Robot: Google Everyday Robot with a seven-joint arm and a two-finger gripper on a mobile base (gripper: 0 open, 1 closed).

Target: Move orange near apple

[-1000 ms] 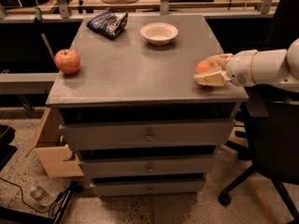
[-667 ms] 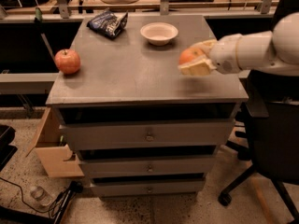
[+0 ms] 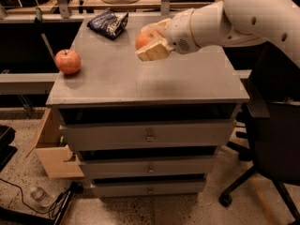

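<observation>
Fingers [image 3: 152, 54]: 2, clamped on orange [image 3: 143, 38], 1 above, 1 below. Gripper [image 3: 149, 41]: over rear-centre of cabinet top [image 3: 154, 83], at end of white arm [image 3: 225, 20] reaching in from right. Orange: held, seemingly clear of surface, just right of chip bag [image 3: 108, 23]. Apple [image 3: 68, 61]: near left edge, well apart from orange. Step, judged: transport, roughly half done. Next move calls for: travel left and forward, lower beside apple without bumping it, then release; round fruit may roll.
</observation>
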